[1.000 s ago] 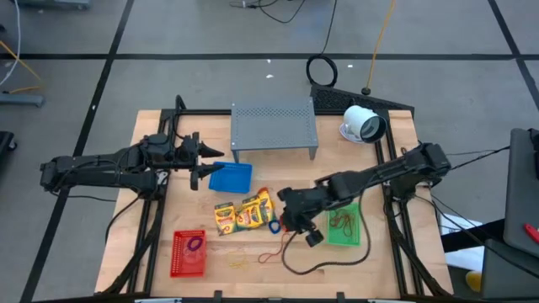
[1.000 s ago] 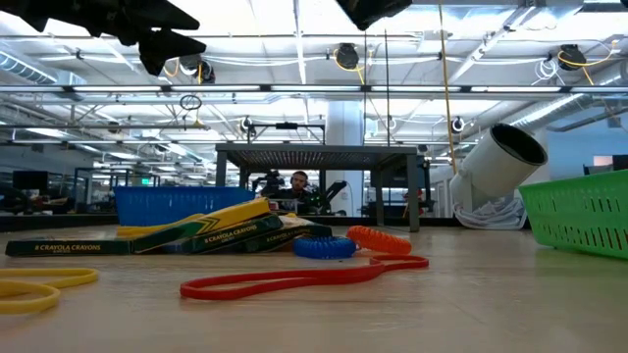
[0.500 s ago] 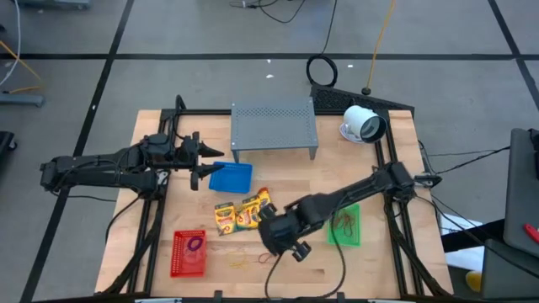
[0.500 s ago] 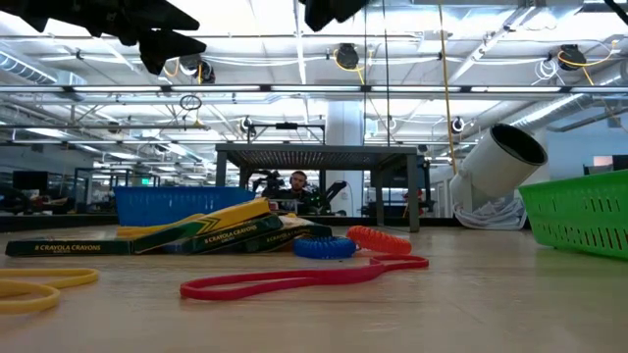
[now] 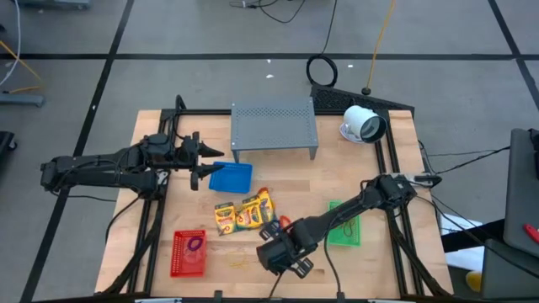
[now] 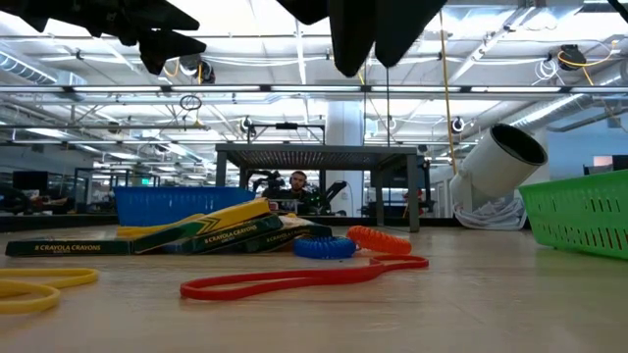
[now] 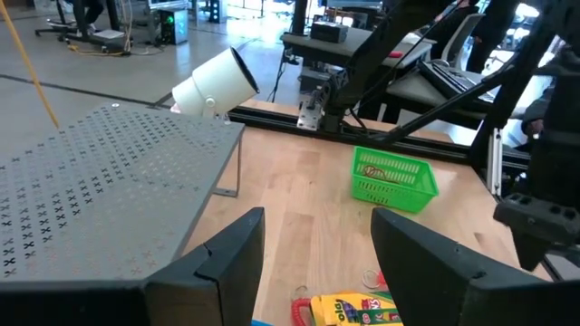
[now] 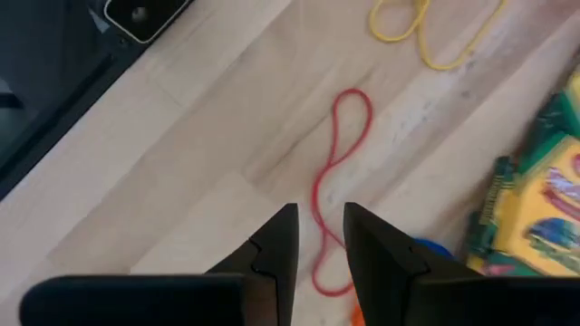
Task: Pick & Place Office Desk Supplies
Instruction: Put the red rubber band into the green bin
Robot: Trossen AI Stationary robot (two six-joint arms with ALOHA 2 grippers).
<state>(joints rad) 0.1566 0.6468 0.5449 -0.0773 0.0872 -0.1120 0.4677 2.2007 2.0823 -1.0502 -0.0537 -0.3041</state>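
**Colours on my table**

My two arms were dark, nearly black, over a pale wood table (image 5: 152, 135) framed in black rails. Near the left edge sat a blue basket (image 5: 230, 177); at the front left corner, a red basket (image 5: 189, 253) held a purple loop (image 5: 195, 245). By the right edge the green basket (image 5: 344, 225) showed a mesh pattern. The crayon packs (image 5: 244, 212) were yellow with green trim and many-coloured pictures. A red band (image 8: 337, 181) and a yellow band (image 8: 435, 32) lay on the wood. The stand (image 5: 274, 125) at the back edge was grey, dotted with holes; the device (image 5: 364, 124) beside it was white.

right end effector (image 8: 315, 237) moved over red band (image 8: 337, 186)
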